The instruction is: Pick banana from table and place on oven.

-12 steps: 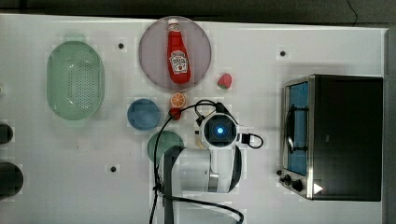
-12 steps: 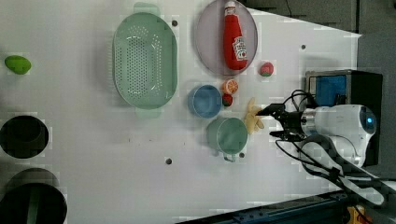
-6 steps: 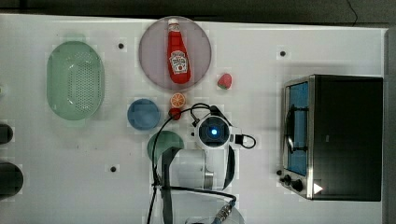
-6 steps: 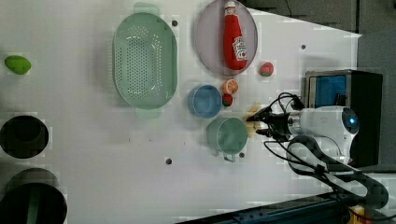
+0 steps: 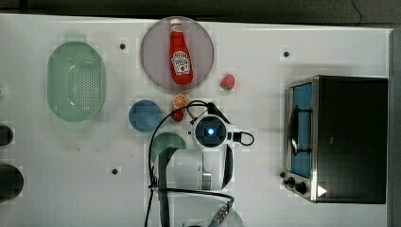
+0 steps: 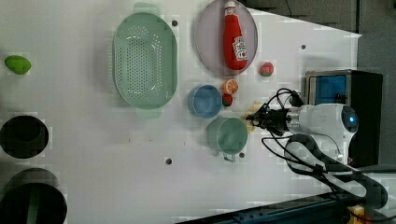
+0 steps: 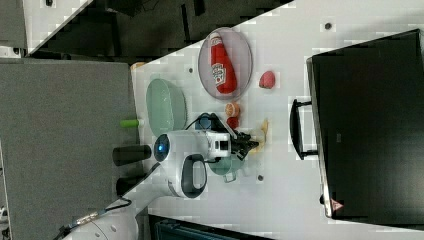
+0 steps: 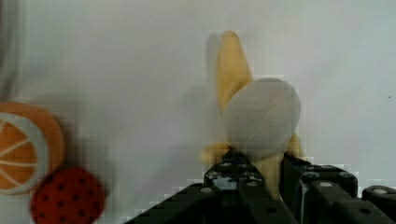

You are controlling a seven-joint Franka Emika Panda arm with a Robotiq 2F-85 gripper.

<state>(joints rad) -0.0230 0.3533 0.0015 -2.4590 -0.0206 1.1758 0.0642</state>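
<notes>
Lowered, gripper (image 8: 266, 179) pinches banana (image 8: 259, 121); ketchup bottle (image 5: 180, 54) label unreadable.

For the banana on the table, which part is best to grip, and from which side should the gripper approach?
Grip the banana at its narrow yellow peel under the rounded pale top, coming straight down from above. It lies on the white table, with the strawberry and orange slice apart from it, so the jaws can likely straddle it. The gripper is already there.

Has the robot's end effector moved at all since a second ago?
Yes. In the left view the end effector has slid toward the left view's left, away from the oven and up to the green cup, onto the banana.
</notes>
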